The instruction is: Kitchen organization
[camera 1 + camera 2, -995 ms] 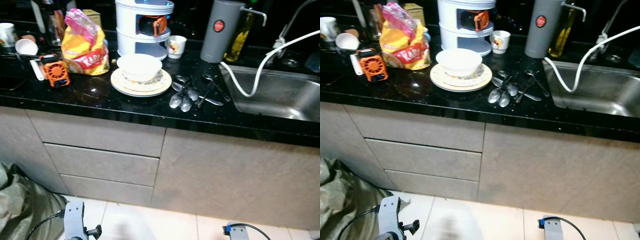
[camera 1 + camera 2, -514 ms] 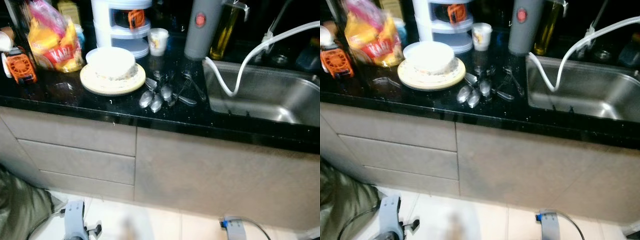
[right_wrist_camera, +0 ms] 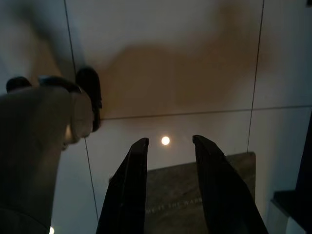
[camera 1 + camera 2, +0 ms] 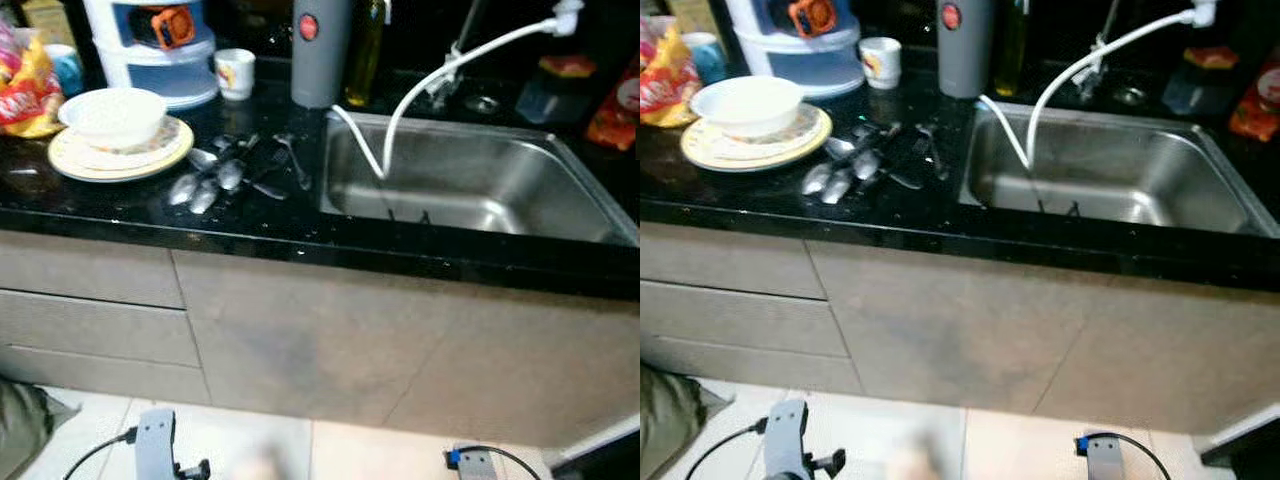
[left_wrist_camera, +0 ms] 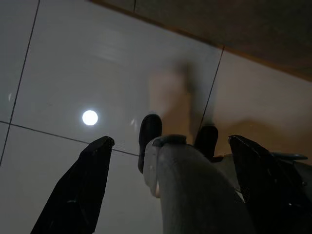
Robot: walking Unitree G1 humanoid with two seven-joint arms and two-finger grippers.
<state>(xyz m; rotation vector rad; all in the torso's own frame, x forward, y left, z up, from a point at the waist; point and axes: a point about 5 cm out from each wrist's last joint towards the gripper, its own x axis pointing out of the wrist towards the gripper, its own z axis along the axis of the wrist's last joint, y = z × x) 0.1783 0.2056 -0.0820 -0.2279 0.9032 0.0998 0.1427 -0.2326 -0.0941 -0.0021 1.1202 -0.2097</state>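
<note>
Head views: a bowl (image 4: 112, 113) sits on a plate (image 4: 120, 150) at upper left, spoons (image 4: 215, 172) strewn beside it, likely awaiting the sink (image 4: 470, 185) at center right.

Left wrist view: the left gripper (image 5: 165, 180) hangs idle over floor tiles, fingers wide apart.

Right wrist view: the right gripper (image 3: 170, 185) hangs likewise, fingers slightly parted, empty.

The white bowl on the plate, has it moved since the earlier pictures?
No. The white bowl sits on the plate beside the spoons as before; the camera turned right.
</note>
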